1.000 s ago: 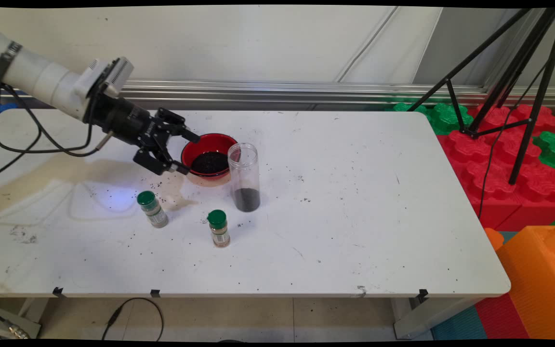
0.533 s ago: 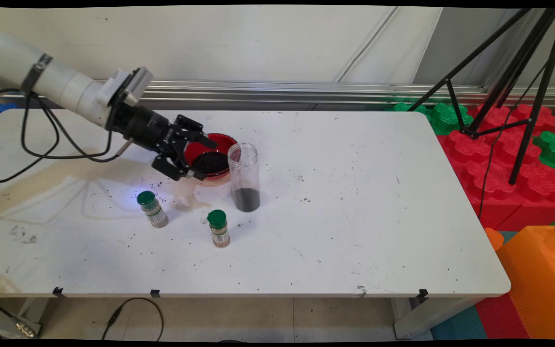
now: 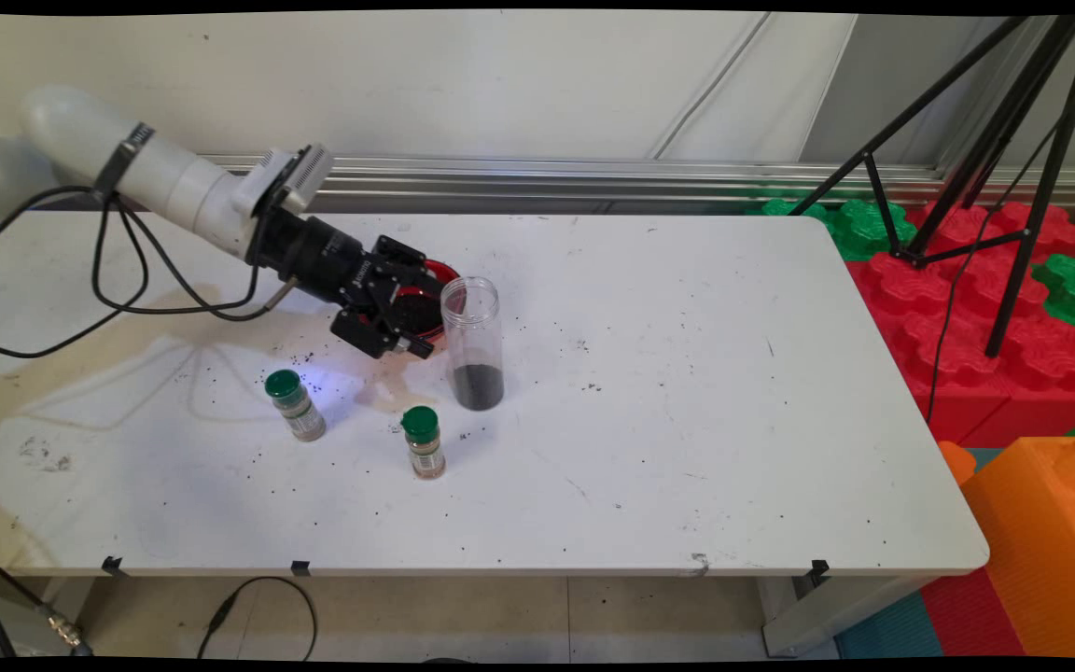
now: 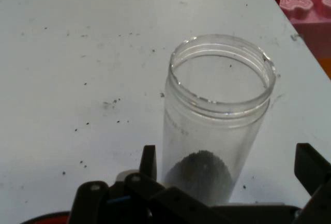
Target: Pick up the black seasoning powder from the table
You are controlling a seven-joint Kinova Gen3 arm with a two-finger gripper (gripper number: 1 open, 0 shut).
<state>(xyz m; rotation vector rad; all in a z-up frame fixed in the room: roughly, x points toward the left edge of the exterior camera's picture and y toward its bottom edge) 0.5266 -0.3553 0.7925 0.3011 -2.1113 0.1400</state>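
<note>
A: What did the place look like?

B: A white table (image 3: 687, 420) stood before a pale wall, its top speckled with dark crumbs and marked by a brownish shadow on the left. Red, green and orange foam blocks (image 3: 967, 308) were piled past its right end, with a black tripod (image 3: 995, 168) standing on them.

A: And the arm?

B: It reached in from the upper left, black cables (image 3: 127, 289) drooping beneath it. The gripper (image 3: 425, 317) hung low over a red bowl (image 3: 444, 273) with dark grains in it, covering most of the bowl in the main view.

A: Was it holding anything?

B: No. The fingers (image 4: 309, 167) were spread apart with nothing between them. In the hand view they stood on either side of a clear jar (image 4: 217, 120), which rose just ahead of them, not touched.

A: Tell me about the jar.

B: It stood upright and lidless, just right of the bowl, with a shallow layer of dark grains at its bottom (image 3: 478, 385). The hand view looked down at its open rim.

A: Anything else nearby?

B: Two small spice bottles with green caps stood upright nearer the front edge: one (image 3: 294, 404) to the left below the gripper, the other (image 3: 424, 441) near the jar's base. They were well apart from each other.
</note>
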